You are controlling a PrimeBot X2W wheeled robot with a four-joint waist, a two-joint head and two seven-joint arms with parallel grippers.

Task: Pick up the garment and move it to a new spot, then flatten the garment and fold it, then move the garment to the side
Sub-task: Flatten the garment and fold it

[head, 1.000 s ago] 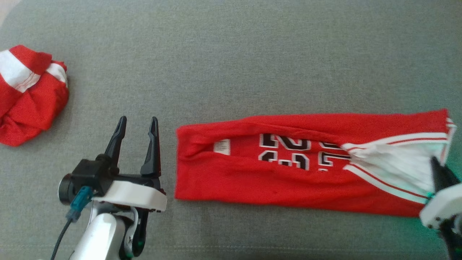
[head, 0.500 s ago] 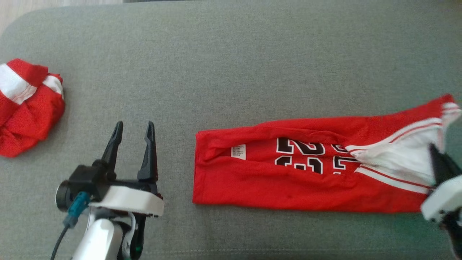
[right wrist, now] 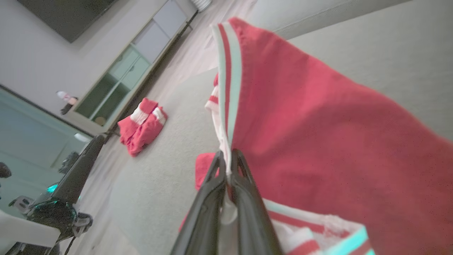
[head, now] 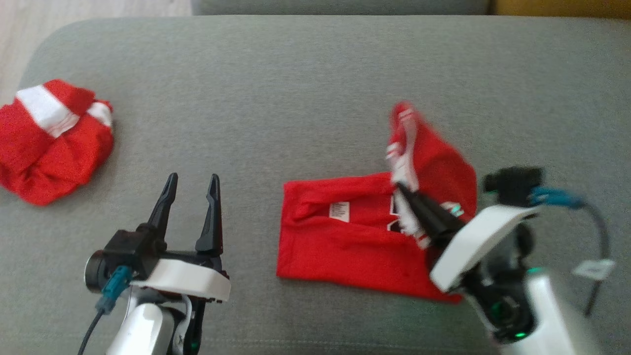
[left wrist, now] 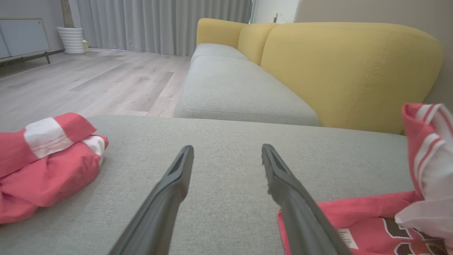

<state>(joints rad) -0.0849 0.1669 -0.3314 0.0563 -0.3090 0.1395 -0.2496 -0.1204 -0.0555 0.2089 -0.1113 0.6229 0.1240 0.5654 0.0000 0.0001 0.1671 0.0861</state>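
A red jersey, the garment [head: 340, 241], lies on the grey cushion with dark numbers and a white label showing. My right gripper [head: 402, 190] is shut on its white-striped end, which stands raised and bent back over the flat part. The right wrist view shows the pinched trim between the shut fingers [right wrist: 228, 156], with red cloth [right wrist: 318, 141] hanging to the right. My left gripper [head: 192, 180] stands open and empty, a short way left of the garment's left edge. In the left wrist view its fingers [left wrist: 227, 148] point across bare cushion, the garment [left wrist: 371, 219] at lower right.
A second, bunched red and white garment [head: 49, 143] lies at the far left of the grey cushion [head: 296, 88]. The cushion's rounded corner and wooden floor [head: 19, 29] are at top left. A yellow sofa back [left wrist: 347, 71] rises behind.
My right gripper has lifted the striped end and carried it left, so it now folds back over the garment. The head camera has shifted. My left gripper has stayed open.
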